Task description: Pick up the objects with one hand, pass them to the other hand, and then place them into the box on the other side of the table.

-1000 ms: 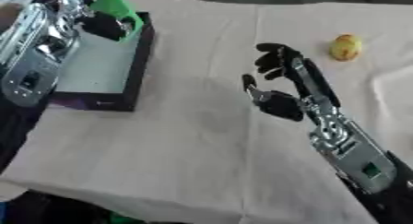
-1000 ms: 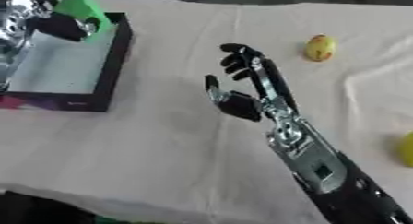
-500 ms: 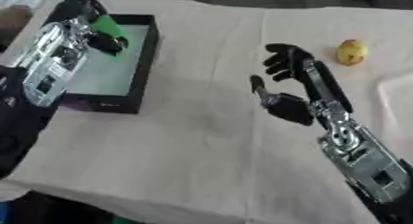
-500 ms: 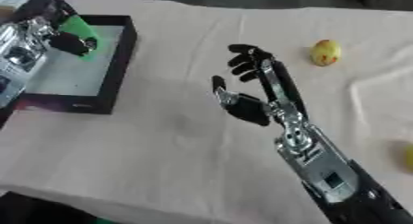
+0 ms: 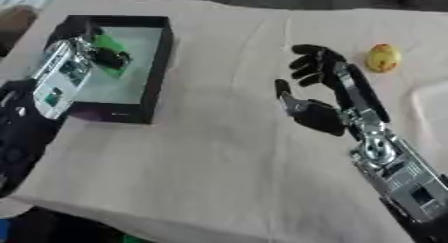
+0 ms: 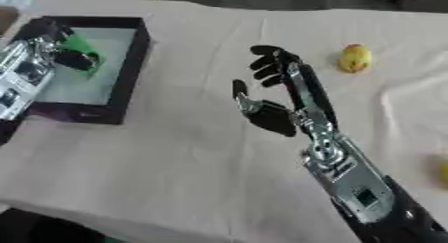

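My left hand hovers over the black box at the table's left, its fingers curled round a green object held inside the box's opening. My right hand is raised open over the middle of the table, fingers spread, nothing in it. A yellow, reddish-tinged fruit lies on the cloth just right of the right hand's fingertips. Another yellow object shows at the right edge in the right eye view.
The table is covered with a pale cloth that hangs over the near edge. A lighter patch of cloth lies at the right edge. Dark floor shows beyond the table's far side.
The whole picture has shifted only slightly. My left hand has brought the green object down into the box's opening. The right hand stays open above the table.
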